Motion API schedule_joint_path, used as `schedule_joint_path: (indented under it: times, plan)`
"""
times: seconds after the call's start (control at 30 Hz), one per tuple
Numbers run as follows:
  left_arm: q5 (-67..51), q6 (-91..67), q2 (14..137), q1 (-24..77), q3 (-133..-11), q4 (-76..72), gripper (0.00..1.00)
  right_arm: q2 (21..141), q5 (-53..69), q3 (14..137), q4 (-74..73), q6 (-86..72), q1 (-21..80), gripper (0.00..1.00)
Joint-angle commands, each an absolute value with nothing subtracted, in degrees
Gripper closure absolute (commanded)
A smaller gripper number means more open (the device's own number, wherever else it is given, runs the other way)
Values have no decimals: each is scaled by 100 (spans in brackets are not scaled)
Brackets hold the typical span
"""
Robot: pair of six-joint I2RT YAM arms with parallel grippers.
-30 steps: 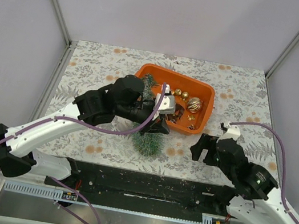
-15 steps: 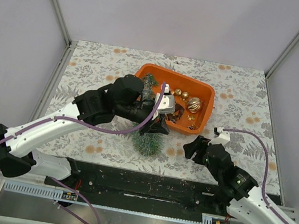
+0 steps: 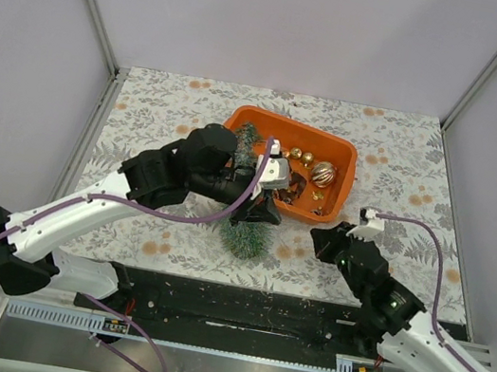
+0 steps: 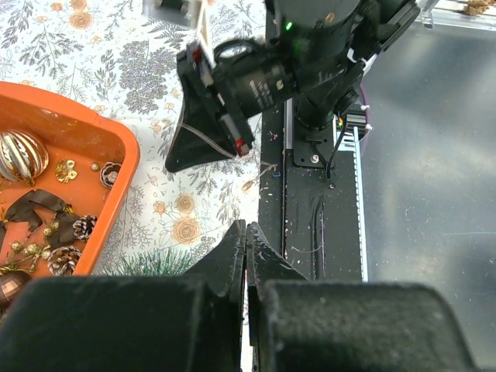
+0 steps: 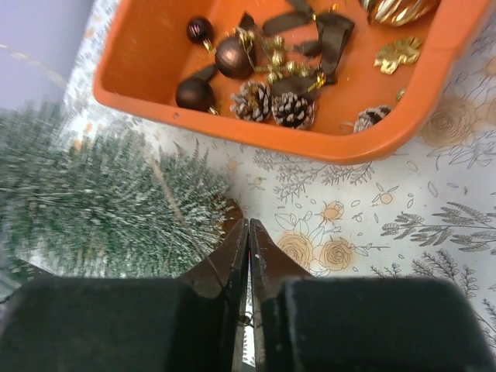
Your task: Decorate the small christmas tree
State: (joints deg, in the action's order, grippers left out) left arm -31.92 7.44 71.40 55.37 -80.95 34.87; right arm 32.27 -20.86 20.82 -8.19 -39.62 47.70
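1. Left hand [image 3: 268, 213]: reaches across over the middle of the small christmas tree [image 3: 244, 235]. Fingers are pressed together in the left wrist view, and I see nothing between them. Can't tell if it pins the tree.
2. Tree: stands upright, with its base on the tabletop [image 3: 165, 113] near the front edge and its tip up in the air above the base. No ornament visible on it.
3. Tray: holds the gold striped bauble [image 3: 322, 173], dark baubles [image 5: 232, 56], pine cones [image 5: 271, 105] and ribbon, all loose.
4. Right hand [image 3: 323, 242]: low over the tabletop, just right of the tree base and pointing at it. Fingers are together with nothing visible in them.
5. Step, my read: early, still on tree setup, no decorating done.
6. Next move calls for parting the right hand's fingers, then either taking the tree base to steady it or going into the tray for a bauble. The needles are bristly, so approach slowly.
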Motion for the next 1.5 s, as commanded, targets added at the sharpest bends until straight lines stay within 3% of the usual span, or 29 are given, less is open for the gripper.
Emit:
schedule_joint_path:
  times: [0.0, 0.13, 0.37, 0.5, 0.9, 1.1, 1.47]
  plan:
    - [-3419, 686, 6838, 5502, -7990, 3261, 100, 2139, -2610, 2609, -1826, -3789, 4843, 95]
    - [-3480, 651, 6593, 5493, -7700, 3261, 100, 2020, -2593, 3460, -2355, -3053, 4843, 100]
    - [-3665, 519, 6197, 5309, -7286, 3235, 100, 3743, -3145, 5702, -3015, -1023, 4843, 100]
    - [-3753, 457, 6021, 5238, -7102, 3199, 100, 4191, -3498, 6222, -1981, 611, 4851, 100]
    - [-3964, 352, 5301, 4887, -6496, 3199, 100, 5754, -2603, 7170, 980, 4733, 4843, 100]
    - [-4016, 281, 5116, 4702, -6399, 3191, 100, 6888, -2233, 7988, 1827, 5694, 4799, 100]
    - [-4148, 228, 4896, 4491, -6223, 3138, 100, 8103, -1302, 9087, 2328, 6011, 4342, 100]
